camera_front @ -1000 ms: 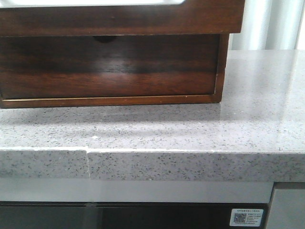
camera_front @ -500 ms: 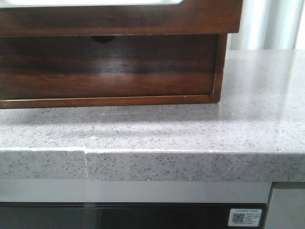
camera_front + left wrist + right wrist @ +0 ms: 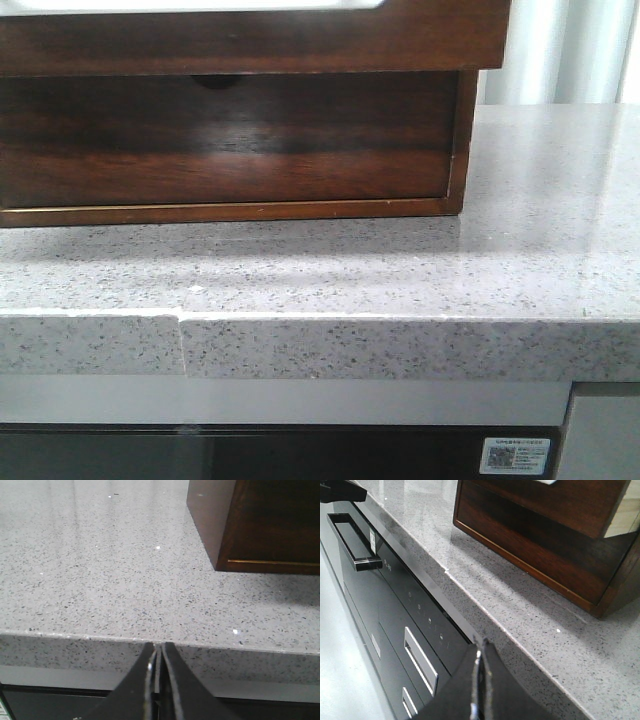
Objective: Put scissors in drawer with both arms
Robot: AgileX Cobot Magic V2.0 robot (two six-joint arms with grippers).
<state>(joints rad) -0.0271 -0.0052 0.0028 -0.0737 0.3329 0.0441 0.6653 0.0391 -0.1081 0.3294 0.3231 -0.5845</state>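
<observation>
The drawer (image 3: 250,35), glossy reddish-brown wood, juts out atop one boxy cabinet (image 3: 230,150) on a speckled grey stone counter (image 3: 400,270). No scissors show. Two black grippers, left (image 3: 158,652) and right (image 3: 480,652), hang off the counter's edge, tapered fingers pressed together on nothing.
</observation>
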